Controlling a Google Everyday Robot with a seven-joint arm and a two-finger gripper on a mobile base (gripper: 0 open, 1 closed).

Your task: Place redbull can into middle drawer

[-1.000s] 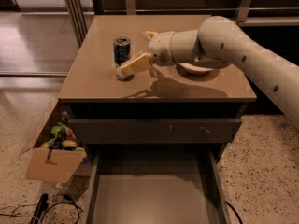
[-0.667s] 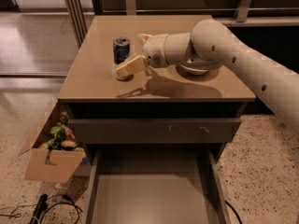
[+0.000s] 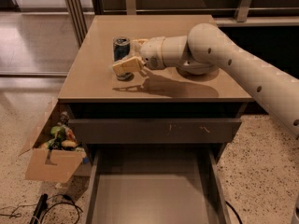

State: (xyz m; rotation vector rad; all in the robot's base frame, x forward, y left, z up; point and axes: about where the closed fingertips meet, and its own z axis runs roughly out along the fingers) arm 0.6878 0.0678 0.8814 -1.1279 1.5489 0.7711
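Observation:
The redbull can (image 3: pixel 121 47) stands upright on the cabinet top (image 3: pixel 93 78), left of centre. My gripper (image 3: pixel 127 55) reaches in from the right at can height and is open. Its near finger (image 3: pixel 126 66) crosses in front of the can's lower part. The far finger (image 3: pixel 137 42) lies just behind the can's right side. The middle drawer (image 3: pixel 154 195) is pulled out at the bottom of the view, and its flat floor holds nothing.
A white bowl (image 3: pixel 202 70) sits on the cabinet top, mostly hidden behind my arm. The drawer front above the open one (image 3: pixel 159 130) has small pale scratches. An open cardboard box (image 3: pixel 51 160) of items stands on the floor at the left, with cables beside it.
My gripper has moved a little left and closed in on the can, so its fingers now lie on either side of it. The can has not moved.

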